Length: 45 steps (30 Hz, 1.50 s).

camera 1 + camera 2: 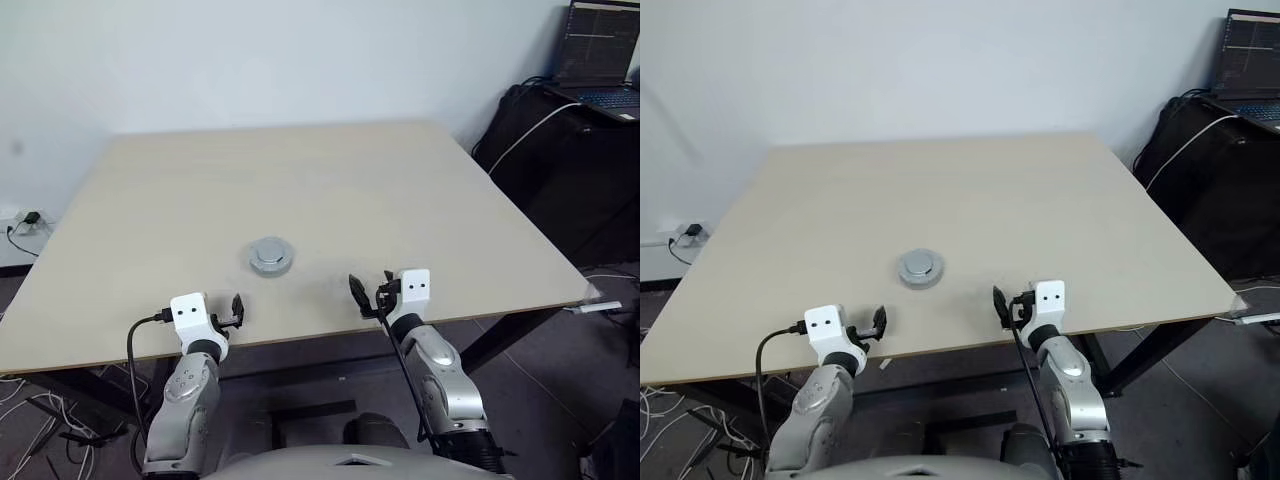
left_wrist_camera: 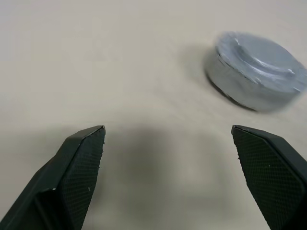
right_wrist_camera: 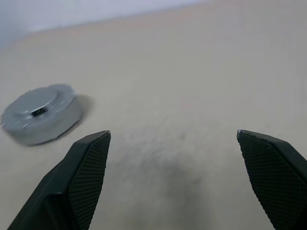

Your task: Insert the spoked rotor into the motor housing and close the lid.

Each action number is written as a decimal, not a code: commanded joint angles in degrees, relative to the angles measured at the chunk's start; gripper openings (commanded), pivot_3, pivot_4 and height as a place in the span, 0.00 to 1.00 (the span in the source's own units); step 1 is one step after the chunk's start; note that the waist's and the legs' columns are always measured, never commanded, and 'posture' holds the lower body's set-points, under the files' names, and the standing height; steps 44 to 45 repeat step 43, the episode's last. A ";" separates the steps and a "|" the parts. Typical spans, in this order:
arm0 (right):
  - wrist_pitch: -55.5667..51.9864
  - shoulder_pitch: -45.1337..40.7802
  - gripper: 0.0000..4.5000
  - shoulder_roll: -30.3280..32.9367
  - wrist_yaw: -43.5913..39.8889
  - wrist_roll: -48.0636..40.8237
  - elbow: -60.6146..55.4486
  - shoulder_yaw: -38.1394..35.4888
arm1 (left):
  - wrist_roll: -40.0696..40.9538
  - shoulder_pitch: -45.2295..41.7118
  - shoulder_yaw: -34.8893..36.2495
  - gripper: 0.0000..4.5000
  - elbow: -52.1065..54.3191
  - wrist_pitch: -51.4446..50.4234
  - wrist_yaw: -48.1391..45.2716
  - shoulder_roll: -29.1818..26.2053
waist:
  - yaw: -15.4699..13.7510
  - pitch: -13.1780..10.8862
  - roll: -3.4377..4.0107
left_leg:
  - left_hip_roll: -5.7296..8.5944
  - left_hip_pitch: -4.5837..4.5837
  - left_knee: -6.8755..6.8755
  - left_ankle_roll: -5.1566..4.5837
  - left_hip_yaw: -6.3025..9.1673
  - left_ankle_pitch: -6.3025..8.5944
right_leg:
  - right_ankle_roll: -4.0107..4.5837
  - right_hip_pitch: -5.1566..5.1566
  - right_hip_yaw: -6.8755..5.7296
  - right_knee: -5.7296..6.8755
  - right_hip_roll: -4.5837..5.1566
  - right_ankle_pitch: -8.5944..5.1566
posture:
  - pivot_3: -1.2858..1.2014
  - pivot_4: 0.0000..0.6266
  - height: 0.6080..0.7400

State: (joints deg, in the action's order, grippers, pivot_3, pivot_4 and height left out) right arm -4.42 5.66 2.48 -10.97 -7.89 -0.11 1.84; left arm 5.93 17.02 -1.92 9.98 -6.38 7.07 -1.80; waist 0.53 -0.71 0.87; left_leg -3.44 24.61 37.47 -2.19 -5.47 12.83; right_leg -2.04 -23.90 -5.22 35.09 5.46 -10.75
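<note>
Both grippers, L (image 1: 238,310) & R (image 1: 370,292), wide open, empty, near table (image 1: 400,200) edge, clear of lid (image 1: 270,255).

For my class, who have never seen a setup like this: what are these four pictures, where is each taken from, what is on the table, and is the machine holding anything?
This is a two-armed robot standing at a pale wooden table. The two wide pictures come from cameras in its head, looking down over its arms. The two close-ups come from cameras on its wrists, looking out between each arm's two black fingers. The left gripper and right gripper sit near the table's front edge, both open and holding nothing. Between them, a little further in, lies a round silver lid with a raised centre, covering a squat round part. A laptop stands on a dark stand off to the right.
</note>
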 commanded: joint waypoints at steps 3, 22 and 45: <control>7.52 0.93 1.00 -1.06 3.76 2.48 0.63 -1.62 | -9.58 -0.60 -1.93 1.00 -1.47 12.51 4.02 1.06 | 0.03 0.00 -0.01 | 0.00 0.02 -0.10 0.00 -0.07 0.00 | 0.00 -0.07 0.01 -0.06 0.01 0.00 | 0.52 0.00 1.00; 9.46 2.64 1.00 -2.74 3.65 1.92 1.67 -2.30 | -9.01 -0.63 -1.64 1.00 -5.84 24.32 -2.19 1.04 | 0.13 -0.05 0.03 | -0.03 0.06 -0.22 0.00 -0.17 0.00 | 0.01 -0.23 0.05 -0.08 0.01 -0.02 | 0.52 0.00 1.00; 12.71 1.00 1.00 -1.66 1.91 1.61 6.39 -3.14 | -9.24 -1.31 -1.30 1.00 -7.20 25.04 -5.25 1.78 | 0.12 -0.05 0.03 | -0.02 0.05 -0.20 -0.01 -0.19 0.00 | 0.01 -0.22 0.05 -0.06 0.00 -0.02 | 0.52 0.00 1.00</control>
